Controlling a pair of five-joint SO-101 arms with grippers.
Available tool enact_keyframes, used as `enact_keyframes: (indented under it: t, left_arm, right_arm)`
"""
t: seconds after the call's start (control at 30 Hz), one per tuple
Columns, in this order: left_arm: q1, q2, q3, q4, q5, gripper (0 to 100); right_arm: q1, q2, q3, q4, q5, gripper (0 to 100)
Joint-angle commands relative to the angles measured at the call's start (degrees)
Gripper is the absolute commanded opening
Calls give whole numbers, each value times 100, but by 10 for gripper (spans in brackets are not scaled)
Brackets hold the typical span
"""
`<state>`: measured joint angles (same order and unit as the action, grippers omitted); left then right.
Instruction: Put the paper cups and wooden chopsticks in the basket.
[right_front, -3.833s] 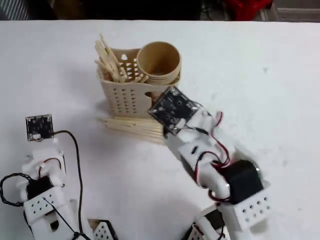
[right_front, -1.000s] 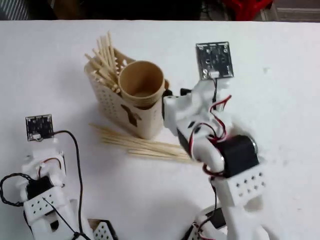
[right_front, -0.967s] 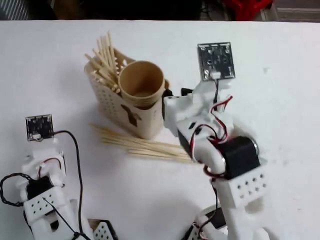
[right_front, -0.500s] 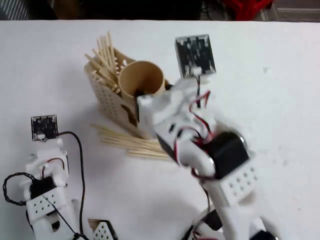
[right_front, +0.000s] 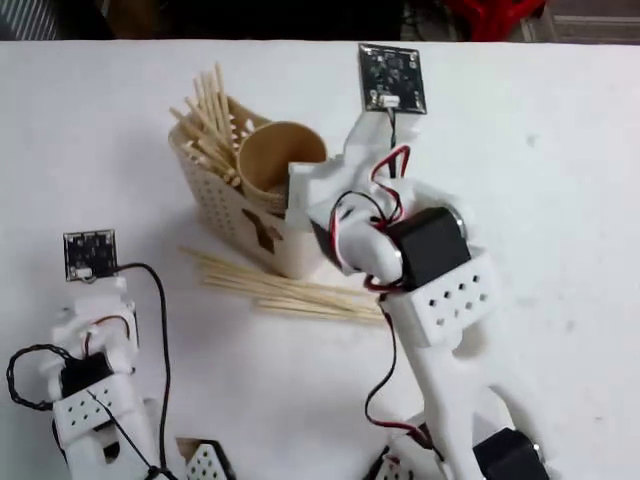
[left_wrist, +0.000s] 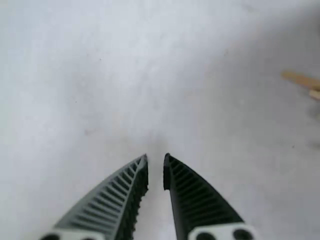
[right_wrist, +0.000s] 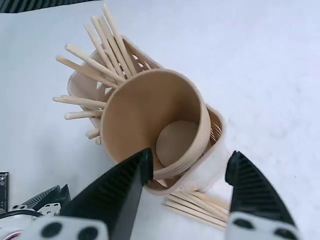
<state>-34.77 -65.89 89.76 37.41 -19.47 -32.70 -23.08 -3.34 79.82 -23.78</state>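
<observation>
While chopsticks (right_front: 290, 290) lie beside basket (right_front: 225, 205), right fingers (right_wrist: 120, 192) gape.

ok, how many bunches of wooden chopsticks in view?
2. One bunch stands in the cream perforated plastic basket beside the brown paper cups; one loose pile lies flat on the white table in front of it, its end under an arm.

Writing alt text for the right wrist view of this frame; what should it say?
The right gripper, open, hangs over the basket, which holds stacked paper cups and leaning wooden chopsticks. Loose chopsticks lie on the table beside the basket.
</observation>
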Motion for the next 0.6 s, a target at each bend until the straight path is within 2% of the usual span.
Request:
enact_keyframes:
  t: [0.0,0.47,0.57]
  left_arm:
    - [57,-75,-35,-132,-53,76]
    - [57,-75,-26,-132,-53,76]
    - [57,-75,-26,-132,-53,76]
  right_arm:
    - [13,198,-167,-66,-35,243]
    - [470,1332,-114,-303,-18,238]
    - [637,1631,-44,-295,9,170]
